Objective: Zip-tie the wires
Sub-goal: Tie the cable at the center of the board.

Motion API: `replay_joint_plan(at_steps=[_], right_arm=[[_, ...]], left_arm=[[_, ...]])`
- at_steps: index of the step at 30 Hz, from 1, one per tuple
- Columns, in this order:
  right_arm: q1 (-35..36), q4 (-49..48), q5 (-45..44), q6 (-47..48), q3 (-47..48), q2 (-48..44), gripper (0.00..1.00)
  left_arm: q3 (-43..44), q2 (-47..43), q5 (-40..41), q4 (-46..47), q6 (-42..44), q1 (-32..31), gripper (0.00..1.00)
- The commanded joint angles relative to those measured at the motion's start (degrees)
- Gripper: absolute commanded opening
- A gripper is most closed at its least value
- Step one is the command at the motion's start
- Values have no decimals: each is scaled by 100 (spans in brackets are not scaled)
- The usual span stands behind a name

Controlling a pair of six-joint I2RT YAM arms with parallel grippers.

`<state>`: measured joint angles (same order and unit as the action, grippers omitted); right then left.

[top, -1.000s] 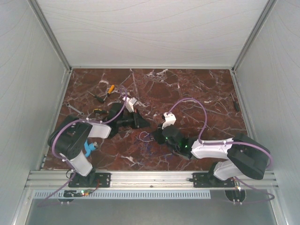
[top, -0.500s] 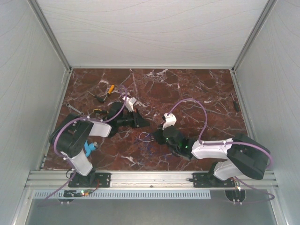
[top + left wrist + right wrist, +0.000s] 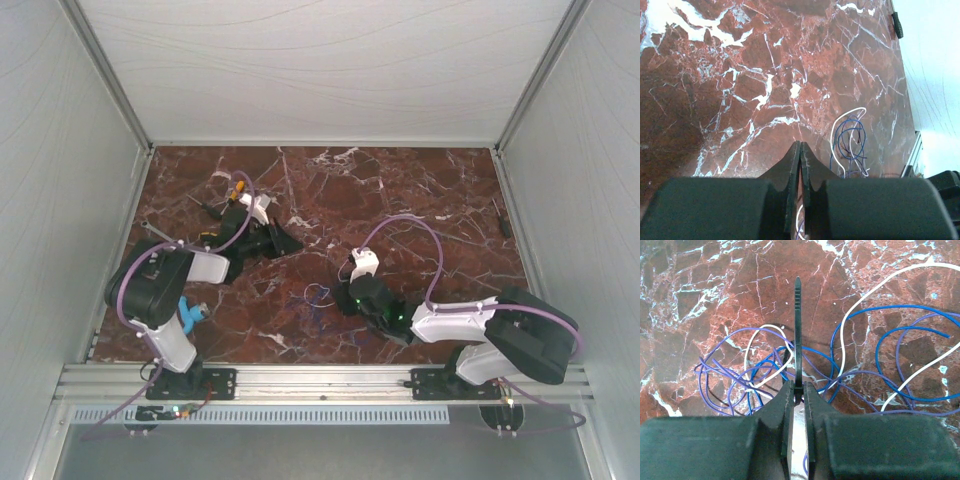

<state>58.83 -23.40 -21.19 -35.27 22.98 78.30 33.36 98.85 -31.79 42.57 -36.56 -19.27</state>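
The wires [image 3: 765, 371] are thin blue, purple and white loops tangled on the red marble, and from above they show as a small bundle [image 3: 315, 297]. My right gripper [image 3: 798, 387] is shut on the zip tie [image 3: 797, 325], a straight black strip that points forward over the loops. In the top view the right gripper [image 3: 342, 297] sits just right of the bundle. My left gripper [image 3: 800, 146] is shut with nothing between its fingers. The wires [image 3: 850, 142] lie ahead and to its right. From above, the left gripper [image 3: 282, 238] is up and left of the bundle, apart from it.
An orange-handled screwdriver [image 3: 236, 189] and other small tools [image 3: 160, 232] lie at the back left. A dark tool [image 3: 503, 218] rests near the right wall, also seen as a dark tool [image 3: 897, 25] from the left wrist. White walls enclose the table on three sides.
The left arm has drawn back up and to the left, away from the wires. The right gripper has shifted slightly nearer with the zip tie still in it.
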Motion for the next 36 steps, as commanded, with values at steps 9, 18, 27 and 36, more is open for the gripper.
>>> replay_joint_plan(at_steps=[9, 18, 27, 36], right_arm=[[45, 134, -190, 86, 128, -41, 0], [45, 134, -197, 210, 366, 118, 0], [46, 143, -218, 294, 489, 153, 0], [47, 142, -231, 363, 566, 192, 0]], left_arm=[[-259, -303, -441, 920, -54, -191, 44], [-429, -338, -750, 1266, -327, -647, 51], [-273, -80, -697, 1451, -559, -982, 49], [-58, 196, -717, 1454, -632, -1171, 37]])
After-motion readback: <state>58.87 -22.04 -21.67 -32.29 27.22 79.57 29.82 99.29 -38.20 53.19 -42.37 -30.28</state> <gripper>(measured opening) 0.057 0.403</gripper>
